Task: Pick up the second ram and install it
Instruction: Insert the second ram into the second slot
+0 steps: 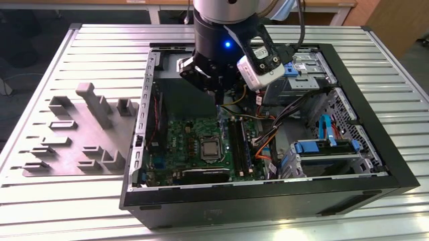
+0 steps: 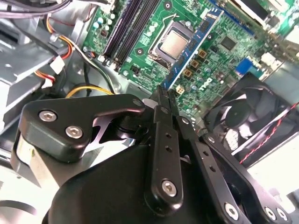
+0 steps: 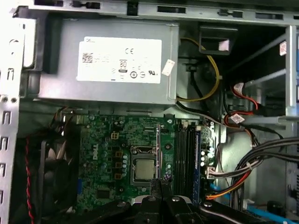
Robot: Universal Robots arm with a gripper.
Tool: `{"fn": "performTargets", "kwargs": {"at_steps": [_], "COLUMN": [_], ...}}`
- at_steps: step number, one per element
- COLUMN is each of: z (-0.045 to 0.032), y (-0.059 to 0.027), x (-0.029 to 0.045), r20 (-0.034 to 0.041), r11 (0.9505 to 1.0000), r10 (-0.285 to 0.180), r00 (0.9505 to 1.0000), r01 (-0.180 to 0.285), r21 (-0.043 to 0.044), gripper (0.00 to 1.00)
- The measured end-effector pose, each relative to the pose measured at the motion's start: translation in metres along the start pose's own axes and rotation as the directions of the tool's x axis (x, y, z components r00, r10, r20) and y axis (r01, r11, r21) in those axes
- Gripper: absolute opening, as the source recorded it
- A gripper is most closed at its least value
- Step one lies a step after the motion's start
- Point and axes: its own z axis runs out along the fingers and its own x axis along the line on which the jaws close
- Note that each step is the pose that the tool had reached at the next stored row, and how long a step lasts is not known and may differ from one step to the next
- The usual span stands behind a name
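A black gripper (image 2: 163,95) hangs over an open computer case (image 1: 268,206). Its fingers are clamped together on the second ram (image 2: 196,44), a slim blue-green stick that juts past the fingertips toward the green motherboard (image 3: 100,140). Beyond the stick's tip sit the processor (image 3: 143,169) and, beside it, long black memory slots (image 3: 183,154). The case also holds a grey power supply (image 3: 107,60), a fan (image 2: 238,116) and cables (image 3: 261,154).

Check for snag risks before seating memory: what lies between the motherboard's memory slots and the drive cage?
Loose cables, black, grey and orange, run between the memory slots and the drive cage; the exterior view shows it.
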Motion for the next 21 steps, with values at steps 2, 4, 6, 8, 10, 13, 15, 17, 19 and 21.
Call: {"fn": "performTargets", "kwargs": {"at_steps": [2,4,6,8,10,13,15,17,19,21], "z": [0.0001,0.0001,0.0002,0.0008,0.0017,0.0032,0.0042,0.0054,0.0068,0.0093], "y": [0.0,0.0,0.0,0.0,-0.0002,-0.0003,-0.0004,-0.0006,-0.0008,-0.001], "x": [0.0,0.0,0.0,-0.0009,-0.0033,-0.0088,-0.0144,-0.0201,-0.0242,-0.0262], "r20": [0.0008,0.0009,0.0009,0.0011,0.001,0.0009,0.0008,0.0008,0.0007,0.0007], "r11": [0.9999,0.9999,0.9999,0.9999,0.9999,0.9999,0.9999,0.9999,0.9999,0.9999], "r10": [0.015,0.015,0.015,0.015,0.015,0.015,0.015,0.015,0.015,0.015], "r00": [0.9999,0.9999,0.9999,0.9999,0.9999,0.9999,0.9999,0.9999,0.9999,0.9999], "r01": [-0.015,-0.015,-0.015,-0.015,-0.015,-0.015,-0.015,-0.015,-0.015,-0.015], "r21": [0.0004,0.0004,0.0004,0.0001,0.0002,0.0005,0.0005,0.0002,0.0003,0.0004], "gripper": [0.12,0.12,0.12,0.12,0.12,0.12,0.12,0.12,0.12,0.12]}}
